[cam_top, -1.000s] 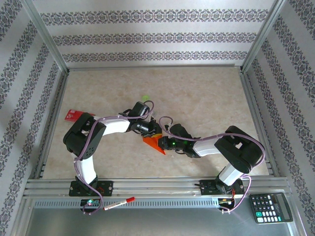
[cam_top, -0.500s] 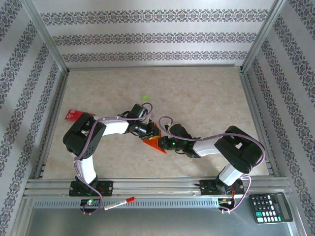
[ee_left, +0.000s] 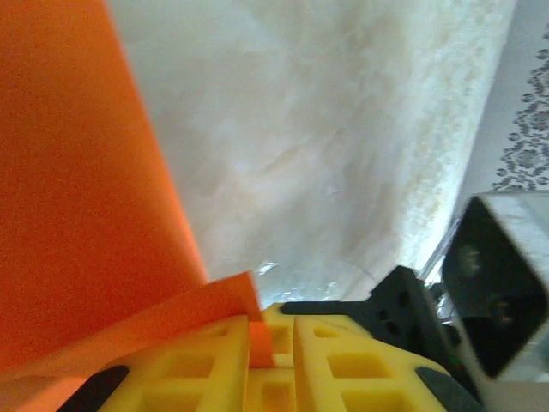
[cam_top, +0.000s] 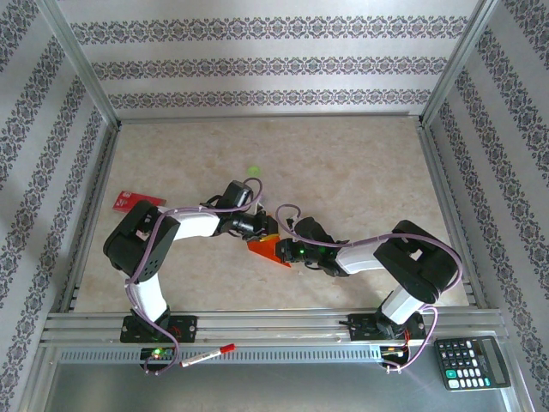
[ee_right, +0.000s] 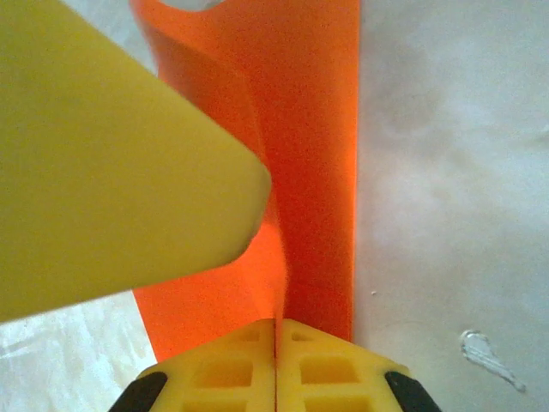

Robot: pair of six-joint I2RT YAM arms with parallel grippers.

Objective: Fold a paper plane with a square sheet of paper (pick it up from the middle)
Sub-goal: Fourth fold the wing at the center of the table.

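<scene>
Your table is a pale marbled board with patterned walls around it. The paper lies on it near the front middle, between the two arms. It is bright orange and already folded, and from above you see it as a pointed wedge. In the left wrist view a wide orange face fills the left side, and one corner goes in between the yellow pads, with the left gripper part open around that corner. In the right wrist view the paper rises as a tall strip with a crease. This crease runs down into the seam of the right gripper, whose pads are pressed together on it. Farther out, you find a red card near the left edge and a green spot beyond the grippers. A marker and a calculator lie on the metal shelf in front of the table.
</scene>
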